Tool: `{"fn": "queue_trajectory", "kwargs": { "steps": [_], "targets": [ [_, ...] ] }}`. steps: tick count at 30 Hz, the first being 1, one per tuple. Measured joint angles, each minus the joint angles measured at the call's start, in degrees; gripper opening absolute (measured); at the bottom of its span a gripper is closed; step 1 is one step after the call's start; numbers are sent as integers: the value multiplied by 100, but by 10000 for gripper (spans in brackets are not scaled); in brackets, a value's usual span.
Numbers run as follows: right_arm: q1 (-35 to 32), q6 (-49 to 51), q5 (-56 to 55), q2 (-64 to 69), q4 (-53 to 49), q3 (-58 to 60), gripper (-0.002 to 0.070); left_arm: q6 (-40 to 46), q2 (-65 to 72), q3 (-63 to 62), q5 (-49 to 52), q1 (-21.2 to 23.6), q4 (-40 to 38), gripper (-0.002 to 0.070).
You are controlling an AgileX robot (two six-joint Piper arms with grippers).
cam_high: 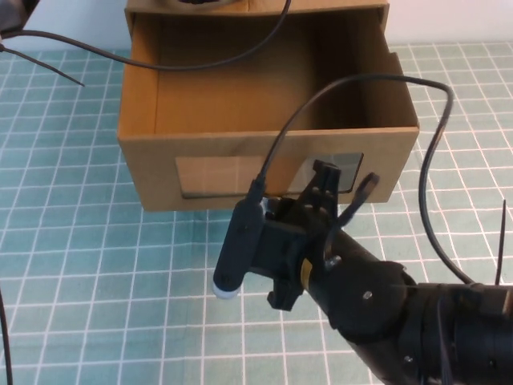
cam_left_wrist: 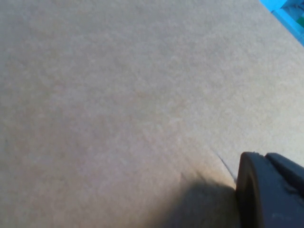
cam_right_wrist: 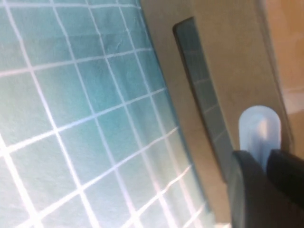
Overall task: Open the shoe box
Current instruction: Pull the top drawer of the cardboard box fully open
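Observation:
The brown cardboard shoe box [cam_high: 152, 168] is a drawer type. Its inner tray stands pulled out toward me from the sleeve [cam_high: 337, 10], with the inside showing bare. The tray's front wall has a clear window [cam_high: 240, 175]. My right gripper [cam_high: 325, 178] is at that front wall, right of the window's middle. In the right wrist view a pale tab [cam_right_wrist: 259, 128] on the box front [cam_right_wrist: 228, 57] rises between the right gripper [cam_right_wrist: 267, 164] fingers, which stand close together on it. The left gripper [cam_high: 195, 2] rests on the sleeve's top at the back. One dark finger [cam_left_wrist: 256, 190] lies against plain cardboard [cam_left_wrist: 118, 95].
A teal mat with a white grid [cam_high: 72, 241] covers the table round the box. Black cables [cam_high: 433, 160] loop over the tray and down its right side. A dark cylinder with a white tip [cam_high: 236, 249] sticks out from the right wrist.

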Motion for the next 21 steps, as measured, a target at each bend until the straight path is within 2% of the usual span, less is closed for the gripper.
{"fn": "queue_trajectory", "kwargs": {
  "steps": [3, 9, 11, 16, 19, 21],
  "targets": [
    [9, 197, -36, -119, 353, 3, 135, 0, -25, 0, 35, 14, -58, -5],
    [9, 267, -731, -791, 807, 3, 345, -61, -161, 24, 164, 40, -131, -5],
    [9, 281, -1049, -1069, 1008, 3, 385, -120, -263, 51, 225, 55, -76, -5],
    [9, 282, -1225, -1855, 1308, 3, 405, -237, -712, 131, 409, 54, 298, -5],
    [9, 196, -517, -2274, 1646, -125, 376, -316, -1153, 131, 561, 77, 534, -5],
    [9, -301, 252, -2496, 1905, -382, 333, -338, -1519, 131, 709, 102, 636, -5]
  ]
}}
